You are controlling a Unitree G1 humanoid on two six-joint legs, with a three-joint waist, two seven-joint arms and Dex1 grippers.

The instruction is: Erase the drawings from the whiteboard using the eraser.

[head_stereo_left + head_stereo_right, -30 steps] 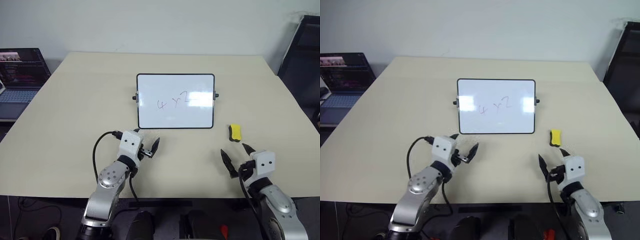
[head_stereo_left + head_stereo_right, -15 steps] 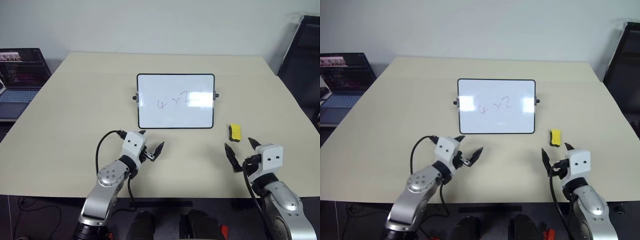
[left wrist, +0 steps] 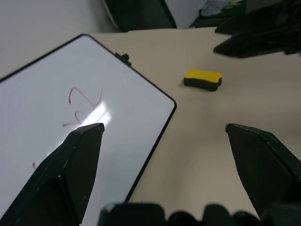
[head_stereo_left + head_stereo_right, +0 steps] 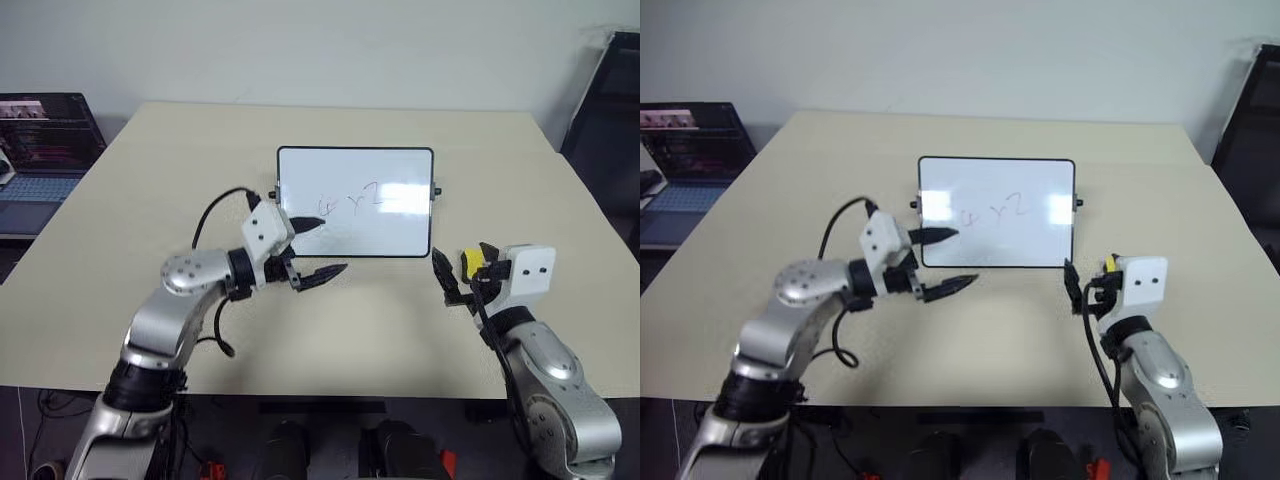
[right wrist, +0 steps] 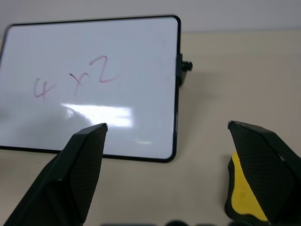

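A beige table [image 4: 120, 230] is seen from above, w/ a whiteboard [image 4: 400, 235] standing upright near its centre. Drawings [image 4: 348, 201] reading approx. "4 x 2" are still written on it, unerased. The eraser [image 3: 202, 79], a small yellow block, is laid on the table at about 4 o'clock from the board, just beside its lower right corner & apart from the frame.

Compared w/ a second ago, both arms have been raised off the table edge. The left gripper [image 4: 316, 250] has been swung up & inward; it is now held in front of the board's lower left corner, at about 8 o'clock from the drawings, fingers spread, nothing pinched. The right gripper [image 4: 459, 270] has been brought up to the eraser, jaws spread wide, w/ the block seen beside one finger [image 5: 261, 165] in the wrist view; no grip yet.

Judgement: the reach for the eraser is nearly done; closing on it is likely next, wiping not yet begun.
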